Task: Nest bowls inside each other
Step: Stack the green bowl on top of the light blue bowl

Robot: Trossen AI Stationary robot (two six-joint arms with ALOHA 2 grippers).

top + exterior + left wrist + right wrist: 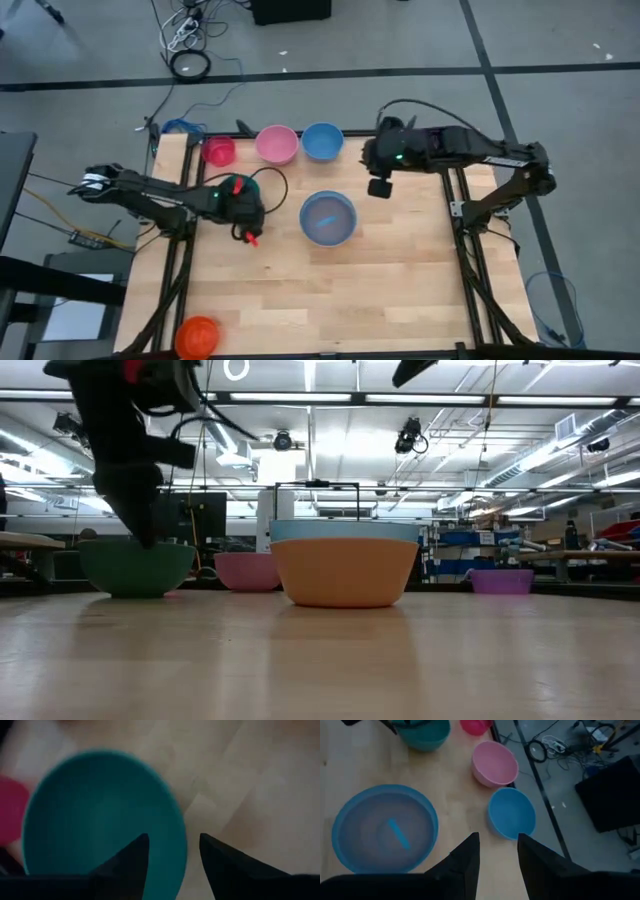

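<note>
The dark green bowl rests on its base at the table's left. My left gripper is open and points steeply down. One finger stands inside the bowl's rim and one outside; I see no touch. The large blue bowl sits mid-table. The magenta bowl, pink bowl and light blue bowl line the far edge. The orange bowl is at the near left corner. A purple bowl shows in the low view. My right gripper hangs open, high over the far right.
Bare wood lies between the large blue bowl and the table's near edge. Beyond the far edge, cables lie on the floor. The right arm reaches in along the far right side.
</note>
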